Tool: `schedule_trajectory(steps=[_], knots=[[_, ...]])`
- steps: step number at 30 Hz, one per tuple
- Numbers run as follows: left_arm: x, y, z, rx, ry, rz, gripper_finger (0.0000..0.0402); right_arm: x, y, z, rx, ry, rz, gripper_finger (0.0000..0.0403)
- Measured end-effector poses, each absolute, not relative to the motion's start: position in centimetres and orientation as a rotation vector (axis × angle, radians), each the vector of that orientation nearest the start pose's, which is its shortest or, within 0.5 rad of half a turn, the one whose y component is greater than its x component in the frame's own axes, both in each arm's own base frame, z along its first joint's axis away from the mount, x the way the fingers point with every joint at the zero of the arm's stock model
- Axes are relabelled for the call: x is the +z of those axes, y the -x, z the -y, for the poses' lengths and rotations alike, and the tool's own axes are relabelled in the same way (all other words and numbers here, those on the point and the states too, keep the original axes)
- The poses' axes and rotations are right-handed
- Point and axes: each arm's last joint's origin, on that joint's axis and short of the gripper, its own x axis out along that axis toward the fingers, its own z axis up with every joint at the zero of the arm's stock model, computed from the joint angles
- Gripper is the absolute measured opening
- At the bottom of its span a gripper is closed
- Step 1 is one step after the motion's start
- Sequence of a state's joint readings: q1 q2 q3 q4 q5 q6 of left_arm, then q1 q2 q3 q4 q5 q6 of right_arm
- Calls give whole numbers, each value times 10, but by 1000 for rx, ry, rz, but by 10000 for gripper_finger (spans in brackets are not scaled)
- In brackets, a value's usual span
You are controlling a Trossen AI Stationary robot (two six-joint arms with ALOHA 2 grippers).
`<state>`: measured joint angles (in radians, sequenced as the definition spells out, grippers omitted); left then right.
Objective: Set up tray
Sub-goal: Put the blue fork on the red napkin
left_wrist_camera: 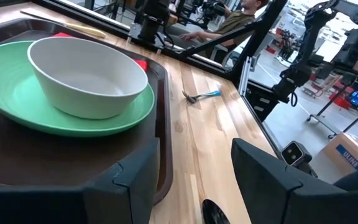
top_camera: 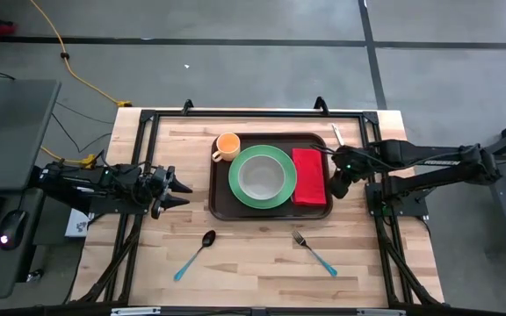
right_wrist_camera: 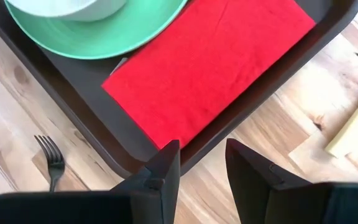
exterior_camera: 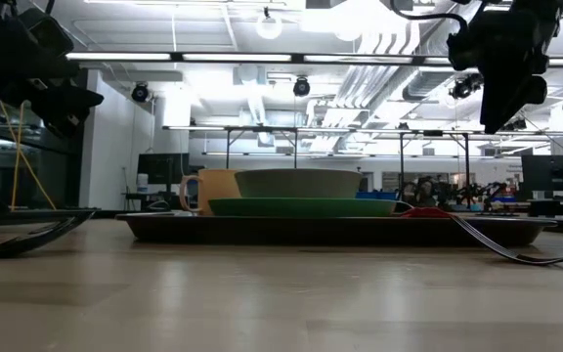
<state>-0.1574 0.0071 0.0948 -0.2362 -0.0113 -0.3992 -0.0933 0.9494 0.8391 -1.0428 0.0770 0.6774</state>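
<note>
I see the tray (top_camera: 271, 209) lying flat, long axis left-right. My right gripper (top_camera: 339, 186) hovers just beside its right edge — fingers parted, empty; left gripper (top_camera: 179, 193) open, empty.

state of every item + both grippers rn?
tray: flat on table, loaded
green plate: on tray, middle
bowl: upright on plate
orange cup: upright, tray corner
red napkin: flat on tray
spoon: on table, off tray
fork: on table, off tray
left gripper: open, empty
right gripper: open, empty
</note>
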Motion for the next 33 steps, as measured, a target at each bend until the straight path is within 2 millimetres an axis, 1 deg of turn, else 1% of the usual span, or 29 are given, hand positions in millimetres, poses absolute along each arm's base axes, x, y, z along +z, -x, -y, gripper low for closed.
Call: schedule_trajectory(steps=[15,24,29,33], knots=[[172,-89,14,-115,385,-174,230,263,-154,16,-513,-627,-1061,108],[172,-89,14,-115,385,-173,230,263,-150,16,-539,-608,-1080,108],[172,-89,14,-116,385,-174,230,264,-148,14,-529,-661,-1071,108],[172,-89,14,-116,385,-174,230,268,-149,7,-464,-728,-1038,108]])
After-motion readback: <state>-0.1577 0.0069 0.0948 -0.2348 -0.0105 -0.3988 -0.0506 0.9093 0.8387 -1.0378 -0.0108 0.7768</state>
